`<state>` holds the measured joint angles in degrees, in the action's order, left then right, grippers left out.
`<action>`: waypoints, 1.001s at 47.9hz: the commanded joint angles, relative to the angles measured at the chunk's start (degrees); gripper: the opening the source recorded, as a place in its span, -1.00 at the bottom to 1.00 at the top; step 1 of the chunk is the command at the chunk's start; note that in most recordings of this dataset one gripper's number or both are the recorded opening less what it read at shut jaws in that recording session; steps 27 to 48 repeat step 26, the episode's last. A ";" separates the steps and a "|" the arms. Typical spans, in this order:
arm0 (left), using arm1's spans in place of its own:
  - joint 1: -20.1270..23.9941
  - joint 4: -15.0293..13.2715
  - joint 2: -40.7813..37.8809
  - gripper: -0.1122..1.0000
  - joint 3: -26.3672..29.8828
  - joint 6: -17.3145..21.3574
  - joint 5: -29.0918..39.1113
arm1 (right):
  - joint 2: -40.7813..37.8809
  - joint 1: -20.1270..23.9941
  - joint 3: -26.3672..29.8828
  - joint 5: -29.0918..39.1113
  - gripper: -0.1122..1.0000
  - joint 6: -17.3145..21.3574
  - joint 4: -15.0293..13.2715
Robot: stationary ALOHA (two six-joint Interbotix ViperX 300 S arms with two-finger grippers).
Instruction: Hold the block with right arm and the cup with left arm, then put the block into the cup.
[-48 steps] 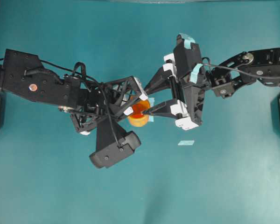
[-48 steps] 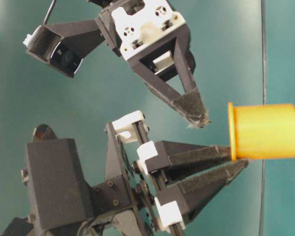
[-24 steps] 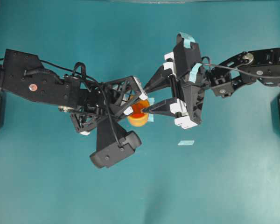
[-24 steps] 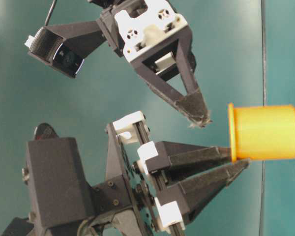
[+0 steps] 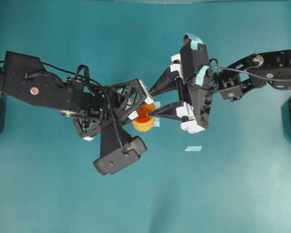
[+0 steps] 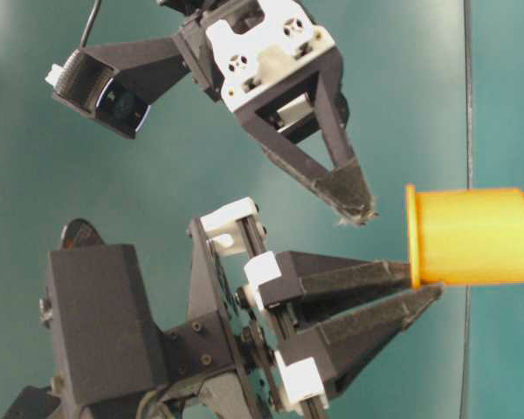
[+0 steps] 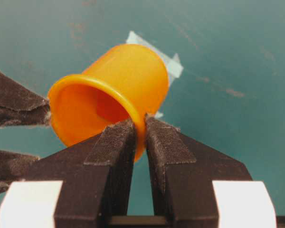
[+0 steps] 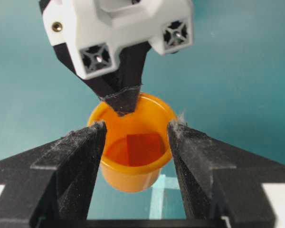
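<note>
The orange cup point(image 5: 144, 122) hangs just above the table, tilted, with my left gripper point(image 5: 141, 108) shut on its rim. One finger is inside the cup point(image 7: 128, 71) and one outside, as the left gripper point(image 7: 140, 124) shows from its wrist. The small orange block point(image 8: 145, 148) lies inside on the bottom of the cup point(image 8: 133, 178). My right gripper point(image 8: 135, 126) is open over the cup's mouth, its fingers flanking the rim with nothing between them. At table level the right gripper point(image 6: 356, 205) hovers apart from the cup point(image 6: 472, 236), while the left gripper point(image 6: 424, 278) pinches the rim.
A strip of light blue tape point(image 5: 193, 148) lies on the teal table right of the cup. More tape point(image 8: 164, 185) sits on the table beneath the cup. The left arm's camera module point(image 5: 119, 155) juts toward the table's front.
The right gripper has drifted slightly, still open. The cup, the block in it and the left gripper have stayed put.
</note>
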<state>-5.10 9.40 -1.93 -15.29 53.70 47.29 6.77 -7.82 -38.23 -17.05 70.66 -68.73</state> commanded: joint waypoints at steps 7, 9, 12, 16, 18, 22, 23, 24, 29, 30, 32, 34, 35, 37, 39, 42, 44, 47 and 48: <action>-0.09 -0.09 1.14 -0.66 0.88 0.18 -0.18 | 0.70 0.35 1.14 0.09 0.26 -0.09 -0.09; -0.09 0.00 1.14 -0.66 0.88 0.18 -0.18 | 0.70 0.35 1.05 0.09 0.26 -0.18 -0.09; 0.00 -0.09 1.14 -0.66 0.79 0.18 -0.18 | 0.70 0.53 1.05 0.18 0.26 -0.09 -0.09; -0.09 0.00 1.14 -0.66 0.70 0.18 -0.18 | 0.70 0.62 1.05 0.26 0.26 -0.09 -0.09; 0.00 0.00 1.14 -0.66 0.70 0.18 -0.18 | 0.70 0.70 0.97 0.35 0.26 -0.09 -0.09; 0.00 0.00 1.23 -0.66 0.70 0.18 -0.18 | 0.70 0.70 1.05 0.44 0.26 -0.09 -0.09; -0.09 -0.09 1.14 -0.66 0.70 0.18 -0.18 | 0.70 0.70 0.97 0.53 0.26 -0.09 -0.09; 0.00 0.00 1.23 -0.66 0.70 0.18 -0.18 | 0.70 0.70 0.97 0.53 0.26 -0.09 -0.09; -0.09 0.00 1.14 -0.66 0.70 0.18 -0.18 | 0.70 0.70 1.05 0.53 0.26 -0.09 -0.09; -0.09 0.00 1.14 -0.66 0.70 0.18 -0.18 | 0.70 0.70 1.05 0.53 0.26 -0.09 -0.09; -0.09 0.00 1.14 -0.66 0.70 0.18 -0.18 | 0.70 0.70 1.05 0.53 0.26 -0.09 -0.09; -0.09 0.00 1.14 -0.66 0.70 0.18 -0.18 | 0.70 0.70 1.05 0.53 0.26 -0.09 -0.09; -0.09 0.00 1.14 -0.66 0.70 0.18 -0.18 | 0.70 0.70 1.05 0.53 0.26 -0.09 -0.09; -0.09 0.00 1.14 -0.66 0.70 0.18 -0.18 | 0.70 0.70 1.05 0.53 0.26 -0.09 -0.09; -0.09 0.00 1.14 -0.66 0.70 0.18 -0.18 | 0.70 0.70 1.05 0.53 0.26 -0.09 -0.09; -0.09 0.00 1.14 -0.66 0.70 0.18 -0.18 | 0.70 0.70 1.05 0.53 0.26 -0.09 -0.09; -0.09 0.00 1.14 -0.66 0.70 0.18 -0.18 | 0.70 0.70 1.05 0.53 0.26 -0.09 -0.09; -0.09 0.00 1.14 -0.66 0.70 0.18 -0.18 | 0.70 0.70 1.05 0.53 0.26 -0.09 -0.09; -0.09 0.00 1.14 -0.66 0.70 0.18 -0.18 | 0.70 0.70 1.05 0.53 0.26 -0.09 -0.09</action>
